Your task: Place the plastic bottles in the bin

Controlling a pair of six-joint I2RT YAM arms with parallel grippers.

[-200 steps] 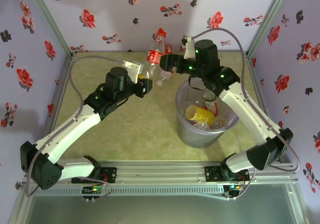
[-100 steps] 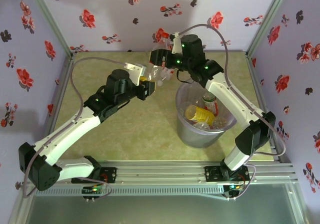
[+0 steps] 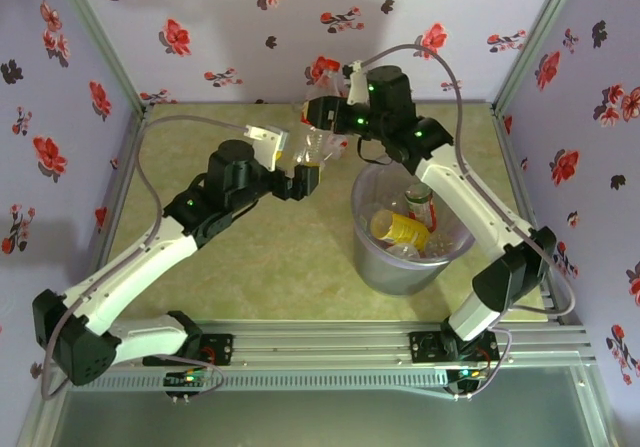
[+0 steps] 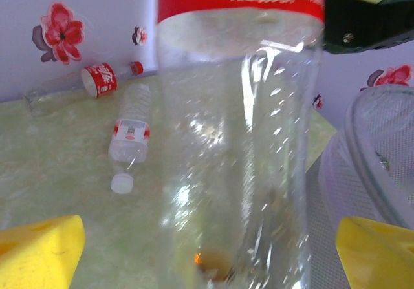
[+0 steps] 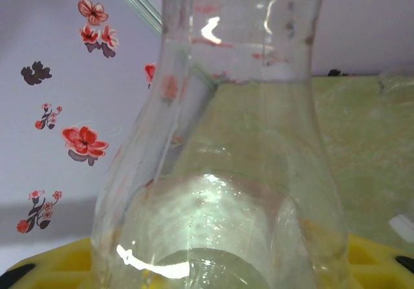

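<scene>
Left gripper of mine hangs open just left of the bin. Its yellow pads are spread wide on either side of a clear bottle with a red label, and neither pad touches it as far as I can see. My right gripper is clamped on that same bottle from the far side, beyond the bin's far-left rim. The bottle hangs outside the bin, beside the rim and not over the opening. Inside the bin lie a yellow cup and a red-labelled bottle among other clear ones. On the table, left of the bin toward the back wall, lie a white-capped bottle and a red-capped bottle, apart from each other.
</scene>
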